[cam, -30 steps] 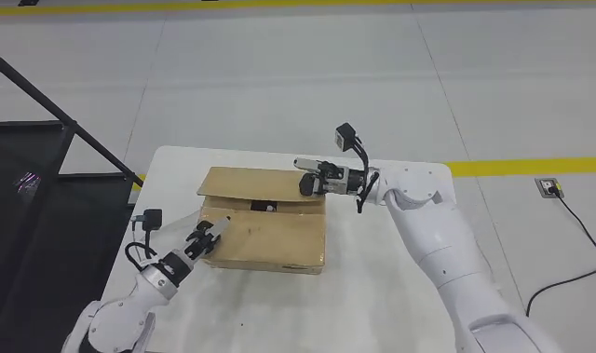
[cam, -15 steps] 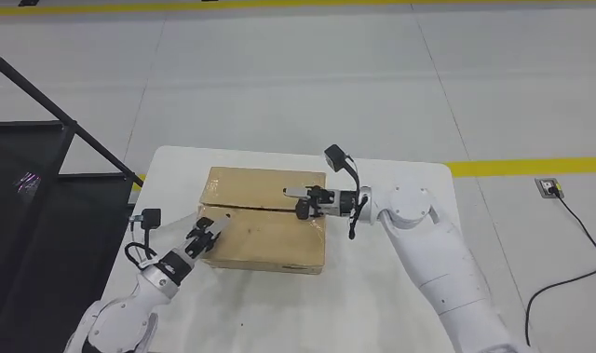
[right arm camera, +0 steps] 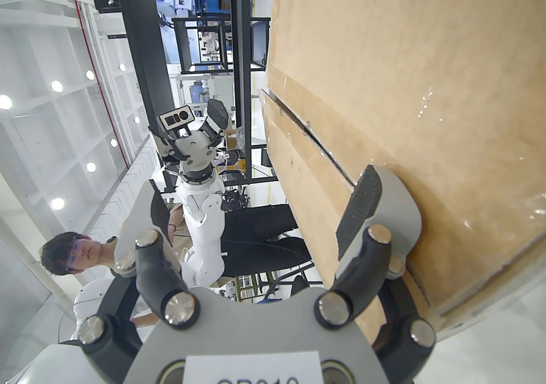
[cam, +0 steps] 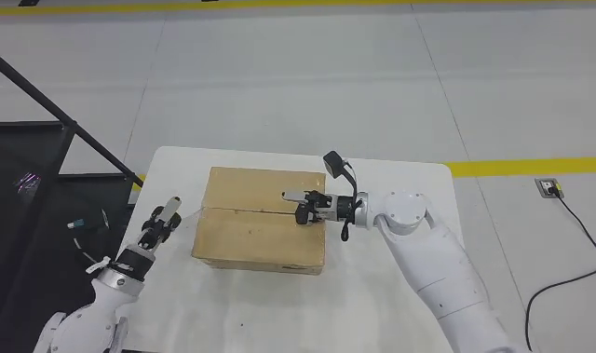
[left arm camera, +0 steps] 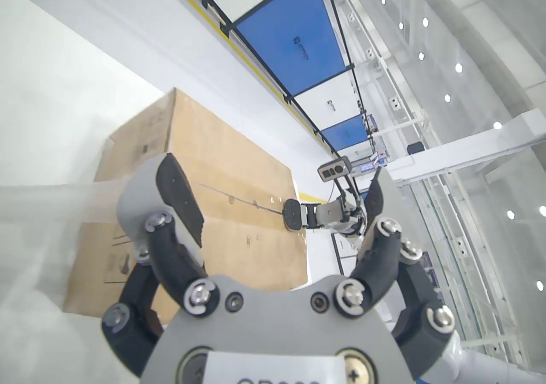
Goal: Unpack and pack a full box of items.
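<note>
A brown cardboard box point(cam: 261, 224) stands in the middle of the white table point(cam: 372, 288), both top flaps lying flat with a seam between them. My right gripper point(cam: 300, 204) is open over the box's top near the right end of the seam. In the right wrist view one of its fingers point(right arm camera: 367, 206) rests flat on the box point(right arm camera: 405, 83). My left gripper point(cam: 160, 221) hovers open to the left of the box, apart from it. In the left wrist view the left gripper point(left arm camera: 277, 206) faces the box point(left arm camera: 204, 172), with nothing between its fingers.
A black metal frame point(cam: 37, 195) stands just off the table's left edge, close to my left arm. Bare tabletop lies in front of the box and to its right. A yellow floor line point(cam: 521, 167) runs behind the table.
The right gripper pushed the raised far flap down until the box top lay flat. The left gripper drew back off the near flap, moving left and away from the box.
</note>
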Robot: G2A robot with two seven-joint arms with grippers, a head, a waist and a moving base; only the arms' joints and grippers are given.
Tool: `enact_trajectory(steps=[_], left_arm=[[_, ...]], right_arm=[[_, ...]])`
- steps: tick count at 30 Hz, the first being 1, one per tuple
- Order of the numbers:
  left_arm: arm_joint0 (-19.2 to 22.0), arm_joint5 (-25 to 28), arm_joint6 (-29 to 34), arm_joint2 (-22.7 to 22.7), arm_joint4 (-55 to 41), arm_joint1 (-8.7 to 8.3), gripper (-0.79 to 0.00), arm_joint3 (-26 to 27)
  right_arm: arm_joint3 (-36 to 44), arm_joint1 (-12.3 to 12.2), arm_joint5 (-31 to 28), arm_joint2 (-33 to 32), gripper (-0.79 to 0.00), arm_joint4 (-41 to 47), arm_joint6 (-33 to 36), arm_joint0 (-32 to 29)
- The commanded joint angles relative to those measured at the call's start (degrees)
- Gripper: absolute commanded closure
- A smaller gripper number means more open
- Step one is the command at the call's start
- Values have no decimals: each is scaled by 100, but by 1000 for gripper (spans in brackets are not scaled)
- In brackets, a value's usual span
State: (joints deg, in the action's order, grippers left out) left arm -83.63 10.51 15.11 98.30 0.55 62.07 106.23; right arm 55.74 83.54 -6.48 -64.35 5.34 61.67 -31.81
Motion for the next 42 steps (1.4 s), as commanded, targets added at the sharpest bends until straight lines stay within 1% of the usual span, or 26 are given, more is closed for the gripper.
enact_trajectory(steps=[1,2,13,14,16,20,22,28,35,38,42], left_arm=[[-161,-33,-293,218,-116,13,-785,-19],[-241,-86,-405,316,-202,20,-785,-24],[-241,-86,-405,316,-202,20,-785,-24],[-233,-134,-484,345,-148,21,-785,-71],[-182,-301,-679,299,-77,38,-785,-226],[-122,-570,-755,112,-142,74,-785,-588],[-105,-603,-717,-24,-150,92,-785,-760],[-102,-699,-942,-250,-400,164,-785,-1128],[-90,-701,-869,-463,-490,216,-785,-1473],[53,-771,-886,-546,-630,245,-785,-1705],[448,-839,-828,-690,-1008,296,-785,-2149]], right_arm=[[4,0,-1,-2,-785,-2,1,-2],[4,0,-1,-2,-785,-2,1,-2],[4,0,-1,-2,-785,-2,1,-2],[4,0,-1,-2,-785,-2,1,-2],[4,0,-1,-2,-785,-2,1,-2],[4,0,-1,-2,-785,-2,1,-2],[4,0,-1,-2,-785,-2,1,-2],[4,0,-1,-2,-785,-2,1,-2],[4,0,-1,-2,-785,-2,1,-2],[4,0,-1,-2,-785,-2,1,-2],[4,0,-1,-2,-785,-2,1,-2]])
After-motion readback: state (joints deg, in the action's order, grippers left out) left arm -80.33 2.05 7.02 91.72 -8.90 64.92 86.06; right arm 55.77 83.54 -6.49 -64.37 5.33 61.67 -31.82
